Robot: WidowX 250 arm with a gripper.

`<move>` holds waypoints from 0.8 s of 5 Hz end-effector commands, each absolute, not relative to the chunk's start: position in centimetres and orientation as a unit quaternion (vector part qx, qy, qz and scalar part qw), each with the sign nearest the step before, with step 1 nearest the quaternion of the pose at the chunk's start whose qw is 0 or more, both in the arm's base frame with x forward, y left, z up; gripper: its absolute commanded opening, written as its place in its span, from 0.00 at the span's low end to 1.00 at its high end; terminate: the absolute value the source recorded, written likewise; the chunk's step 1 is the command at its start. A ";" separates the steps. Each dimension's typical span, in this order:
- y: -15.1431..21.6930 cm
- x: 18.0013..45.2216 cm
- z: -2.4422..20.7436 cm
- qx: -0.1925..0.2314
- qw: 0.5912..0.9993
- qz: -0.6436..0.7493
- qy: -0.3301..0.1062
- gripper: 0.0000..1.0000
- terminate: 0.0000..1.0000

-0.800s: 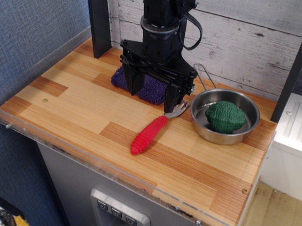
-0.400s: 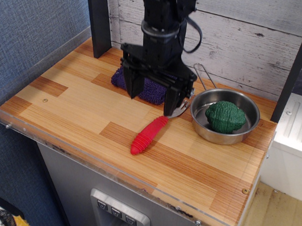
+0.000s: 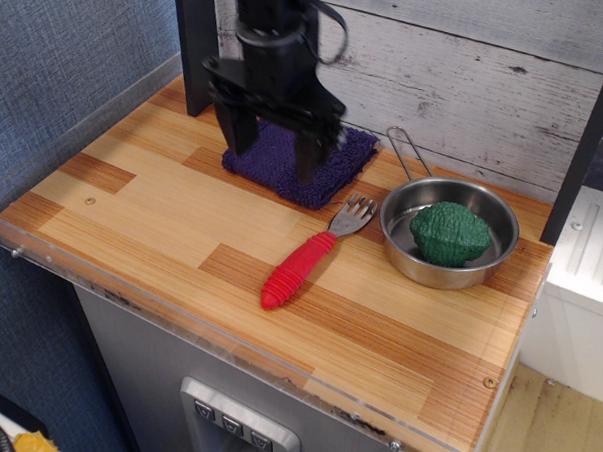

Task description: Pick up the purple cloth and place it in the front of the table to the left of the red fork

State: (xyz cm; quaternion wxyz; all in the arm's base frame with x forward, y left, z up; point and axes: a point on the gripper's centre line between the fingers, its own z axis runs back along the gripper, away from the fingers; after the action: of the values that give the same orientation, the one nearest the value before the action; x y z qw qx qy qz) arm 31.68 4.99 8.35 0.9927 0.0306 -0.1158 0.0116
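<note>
The purple cloth [image 3: 329,167] lies flat at the back of the table [image 3: 142,209], near the plank wall. My black gripper [image 3: 269,163] hangs open just above the cloth, one finger [image 3: 235,133] over its left part and the other [image 3: 309,158] over its middle, holding nothing. The red fork [image 3: 305,261] lies diagonally in front of the cloth, tines toward the back right, handle toward the front left. The cloth's left part is hidden behind the gripper.
A steel pan [image 3: 480,269] with a thin wire handle [image 3: 405,150] sits at the right, holding a green lumpy object [image 3: 449,232]. A dark post [image 3: 194,41] stands at the back left. A clear acrylic rim [image 3: 226,343] edges the table.
The gripper has moved left and back, from over the cloth's front right edge by the fork tines to over the cloth's left and middle. Cloth and fork have not moved.
</note>
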 end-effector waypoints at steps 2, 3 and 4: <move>9.1 36.3 7.4 -0.008 0.989 0.040 -0.144 1.00 0.00; 8.6 37.9 6.8 -0.015 0.991 0.034 -0.132 1.00 0.00; 8.0 39.6 6.3 -0.015 0.991 0.028 -0.128 1.00 0.00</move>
State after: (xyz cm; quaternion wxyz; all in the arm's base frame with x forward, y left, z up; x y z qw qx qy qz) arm 39.30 7.77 4.43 0.9943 -0.0212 -0.0998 0.0297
